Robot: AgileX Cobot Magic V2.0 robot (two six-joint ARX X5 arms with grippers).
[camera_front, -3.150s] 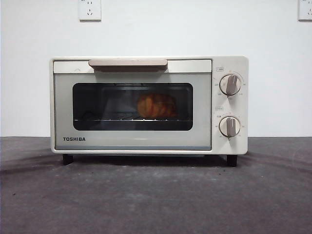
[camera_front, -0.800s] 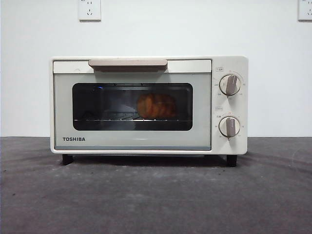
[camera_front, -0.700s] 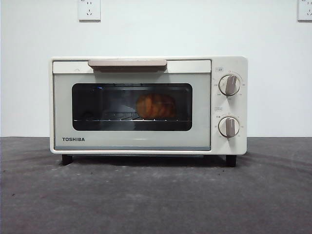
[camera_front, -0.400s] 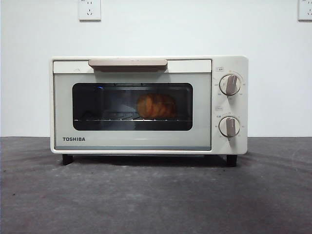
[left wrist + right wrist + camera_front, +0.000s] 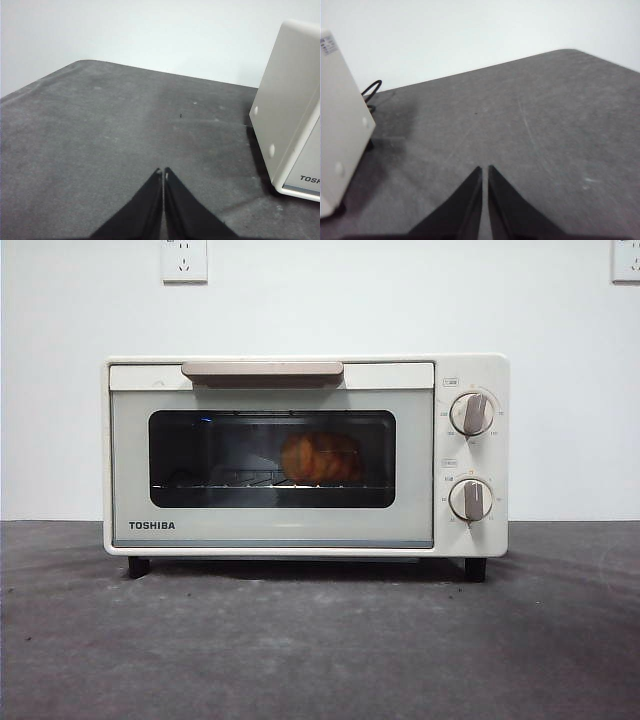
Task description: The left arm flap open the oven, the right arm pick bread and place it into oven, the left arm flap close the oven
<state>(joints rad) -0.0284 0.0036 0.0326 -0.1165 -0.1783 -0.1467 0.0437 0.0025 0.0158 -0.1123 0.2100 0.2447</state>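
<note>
Oven [image 5: 305, 455]: door shut. Bread [image 5: 321, 457]: inside, on rack, behind window. Left gripper [image 5: 163, 172]: pressed together, empty, over table beside oven. Right gripper [image 5: 485, 170]: likewise, opposite side. Task apparently complete; nothing left.

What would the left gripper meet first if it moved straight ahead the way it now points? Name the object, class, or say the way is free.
Probably nothing but the grey table. The left gripper, jaws shut, points across bare tabletop toward the white wall; the oven stands off to one side of that line.

Bread [image 5: 321, 457] inside closed oven [image 5: 270, 530]
</note>
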